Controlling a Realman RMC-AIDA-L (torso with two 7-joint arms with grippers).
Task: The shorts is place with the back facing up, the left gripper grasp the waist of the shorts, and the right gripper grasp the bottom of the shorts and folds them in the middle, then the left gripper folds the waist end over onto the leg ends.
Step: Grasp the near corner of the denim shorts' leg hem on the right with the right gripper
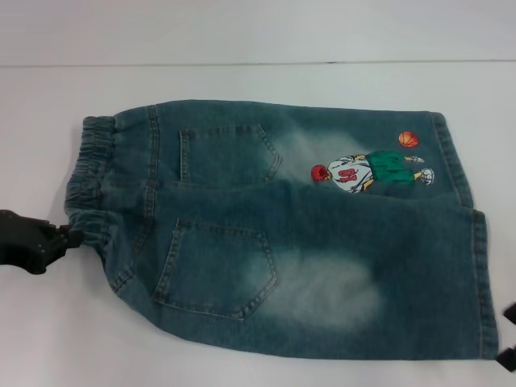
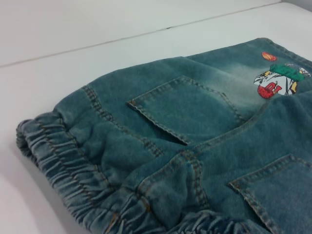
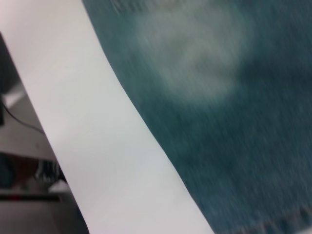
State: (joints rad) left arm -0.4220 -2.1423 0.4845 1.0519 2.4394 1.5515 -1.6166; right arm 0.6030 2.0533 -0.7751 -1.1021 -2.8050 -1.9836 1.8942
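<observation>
white table (image 1: 242, 32) | one shorts (image 1: 282, 242), two back pockets | left gripper (image 1: 74, 237) clamps waistband | right gripper (image 1: 508, 334) open

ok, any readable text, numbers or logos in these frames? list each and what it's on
Red marking on the white shirt of the cartoon figure patch on the shorts: looks like a number, too small and blurred to read in the head and left wrist views.
No brand tag or label visible on the waistband or pockets.
No text on the table.
</observation>
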